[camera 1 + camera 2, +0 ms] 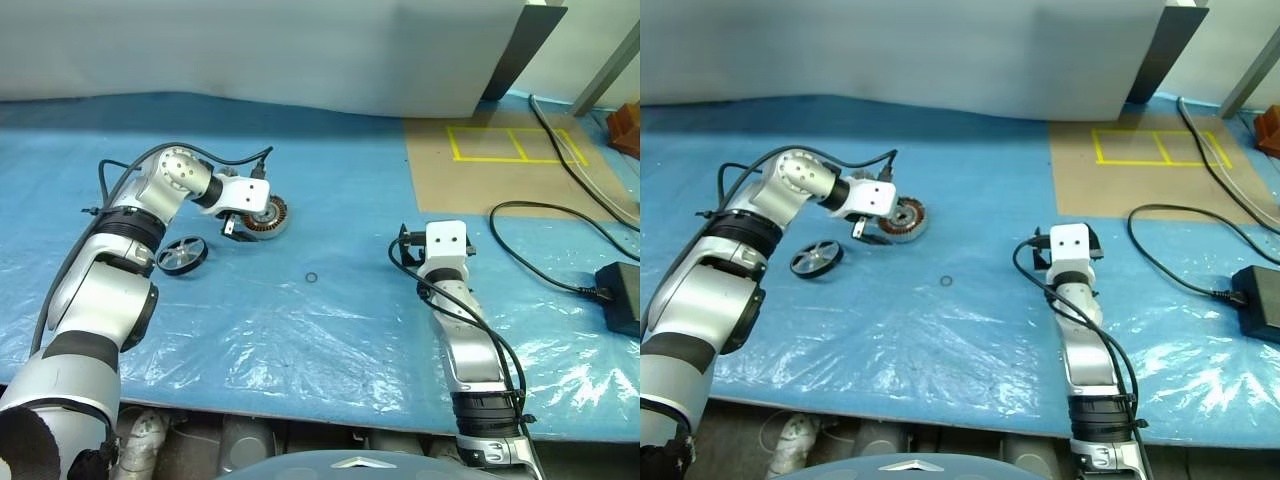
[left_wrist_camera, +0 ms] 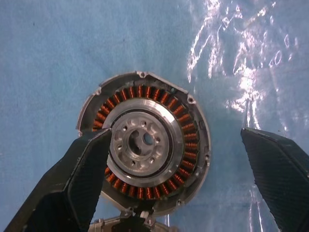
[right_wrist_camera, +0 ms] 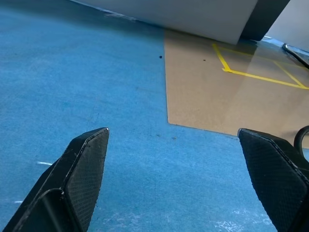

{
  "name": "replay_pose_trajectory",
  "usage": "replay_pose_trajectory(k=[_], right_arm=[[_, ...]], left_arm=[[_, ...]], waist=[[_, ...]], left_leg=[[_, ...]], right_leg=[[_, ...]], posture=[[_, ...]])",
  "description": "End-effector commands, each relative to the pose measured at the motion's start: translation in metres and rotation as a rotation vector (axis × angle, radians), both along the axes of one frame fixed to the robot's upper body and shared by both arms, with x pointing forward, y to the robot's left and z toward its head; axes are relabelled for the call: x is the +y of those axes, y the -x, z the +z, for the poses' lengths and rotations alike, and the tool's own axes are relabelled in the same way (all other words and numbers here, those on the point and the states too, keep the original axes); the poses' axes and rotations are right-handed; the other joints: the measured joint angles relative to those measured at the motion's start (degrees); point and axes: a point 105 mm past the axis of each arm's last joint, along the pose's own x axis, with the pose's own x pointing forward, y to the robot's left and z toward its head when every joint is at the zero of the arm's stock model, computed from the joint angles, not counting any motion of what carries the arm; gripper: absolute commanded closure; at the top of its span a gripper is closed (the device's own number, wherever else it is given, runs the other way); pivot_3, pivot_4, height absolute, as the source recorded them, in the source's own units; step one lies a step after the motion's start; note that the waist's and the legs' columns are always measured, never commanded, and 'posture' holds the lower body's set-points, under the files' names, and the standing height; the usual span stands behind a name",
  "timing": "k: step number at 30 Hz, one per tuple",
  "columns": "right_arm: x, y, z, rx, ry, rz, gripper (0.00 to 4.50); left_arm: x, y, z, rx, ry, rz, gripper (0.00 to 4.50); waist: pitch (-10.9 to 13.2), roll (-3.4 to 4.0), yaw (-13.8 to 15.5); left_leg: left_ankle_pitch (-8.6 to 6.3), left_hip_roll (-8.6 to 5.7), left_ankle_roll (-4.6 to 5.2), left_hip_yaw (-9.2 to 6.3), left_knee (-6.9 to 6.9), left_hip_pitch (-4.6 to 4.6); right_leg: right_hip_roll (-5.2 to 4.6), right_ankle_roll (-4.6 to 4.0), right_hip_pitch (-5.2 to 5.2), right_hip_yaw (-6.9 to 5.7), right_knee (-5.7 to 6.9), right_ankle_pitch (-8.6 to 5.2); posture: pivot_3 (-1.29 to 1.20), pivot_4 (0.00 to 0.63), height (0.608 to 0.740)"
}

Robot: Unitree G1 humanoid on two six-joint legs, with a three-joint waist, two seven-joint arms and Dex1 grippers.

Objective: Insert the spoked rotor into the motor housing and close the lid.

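**Housing open, insertion not yet made**

The motor housing [image 1: 268,216] sits uncovered on the blue-sheeted worktop [image 1: 330,330], its copper coils exposed. The left gripper [image 2: 175,133] hovers over it with jaws wide apart and empty. A dark-rimmed spoked wheel, which I take for the spoked rotor [image 1: 182,255], lies on the sheet near the housing, apart from it. The right gripper [image 3: 174,130] waits well apart, jaws spread, holding nothing. By my reading, both insertion and closing remain.

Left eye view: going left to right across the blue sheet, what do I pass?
Black spoked wheel → left gripper → motor housing → tiny black ring → right gripper → black power brick.
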Motion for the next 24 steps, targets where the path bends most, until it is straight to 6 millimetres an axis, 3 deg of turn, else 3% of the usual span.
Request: replay_pose_trajectory(k=[1,12,17,20,23,24], right_arm=[[0.001,0.001,0.016,-0.059,0.009,0.001,0.02],[0.003,0.001,0.011,-0.05,0.0,-0.004,0.02],[0.004,0.002,0.011,-0.05,-0.004,-0.009,0.02],[0.004,0.003,0.01,-0.048,-0.004,-0.013,0.0],[0.002,0.003,0.011,-0.049,-0.002,-0.017,0.0],[0.001,0.003,0.011,-0.049,-0.002,-0.018,0.0]], left_arm=[[0.008,-0.002,0.0,-0.034,-0.058,0.001,0.01],[0.004,0.004,-0.029,0.068,-0.045,0.039,0.01],[-0.001,0.007,-0.033,0.081,-0.037,0.015,0.01],[-0.007,0.008,-0.034,0.088,-0.026,-0.001,0.63],[-0.01,0.004,-0.036,0.056,-0.021,0.013,1.6],[-0.012,0.003,-0.036,0.051,-0.015,0.021,1.6]], waist=[[0.0,0.0,0.01],[0.0,-0.01,0.05],[0.0,-0.01,-0.06],[0.0,-0.01,0.05],[0.0,-0.01,0.07],[0.0,-0.01,0.08]], left_leg=[[0.0,0.0,0.0,0.0,0.0,-0.01],[0.0,0.0,0.0,0.0,0.02,0.02],[0.0,0.02,0.0,0.0,0.01,0.05],[0.0,0.0,0.0,0.0,0.01,0.05],[0.0,-0.01,0.0,0.0,0.01,0.08],[0.0,-0.01,0.0,0.0,0.01,0.11]], right_leg=[[0.0,0.0,0.0,0.0,0.0,0.0],[-0.01,0.0,0.03,0.0,0.01,0.0],[0.0,-0.01,0.03,0.01,0.01,0.0],[-0.01,0.0,0.05,0.01,0.01,0.0],[-0.02,0.0,0.09,0.01,0.0,0.0],[-0.01,0.0,0.12,0.01,0.0,0.0]], posture=[[0.0,0.15,0.74],[0.0,0.15,0.74],[0.0,0.15,0.74],[0.0,0.15,0.74],[0.0,0.15,0.74],[0.0,0.15,0.74]])
